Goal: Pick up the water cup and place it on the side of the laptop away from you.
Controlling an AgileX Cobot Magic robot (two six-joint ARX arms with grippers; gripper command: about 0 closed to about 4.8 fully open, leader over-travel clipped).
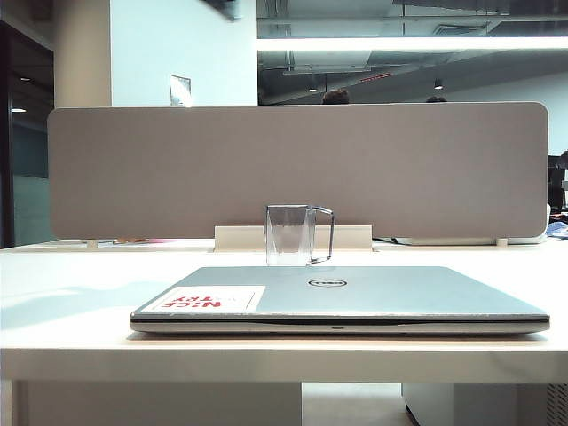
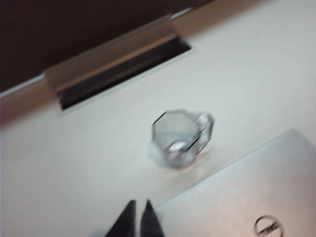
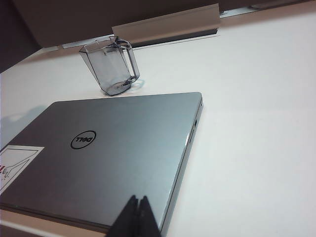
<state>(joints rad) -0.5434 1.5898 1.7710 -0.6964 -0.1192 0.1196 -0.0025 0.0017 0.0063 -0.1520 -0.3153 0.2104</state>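
I count one small transparent grey-tinted faceted plastic water cup (image 1: 290,235) and one wide thin silver closed laptop (image 1: 355,297) carrying one round logo and one white sticker with red lettering (image 1: 209,300). Cup stands upright on the white table (image 1: 80,293) just beyond the laptop's far edge, its handle toward the laptop's right side. Left gripper (image 2: 138,219) hangs above the laptop's far edge, tips nearly together, empty. Right gripper (image 3: 138,216) points toward the laptop's near right corner, tips together, empty. Grey partition panel (image 1: 177,169) behind the cup; dim office beyond.
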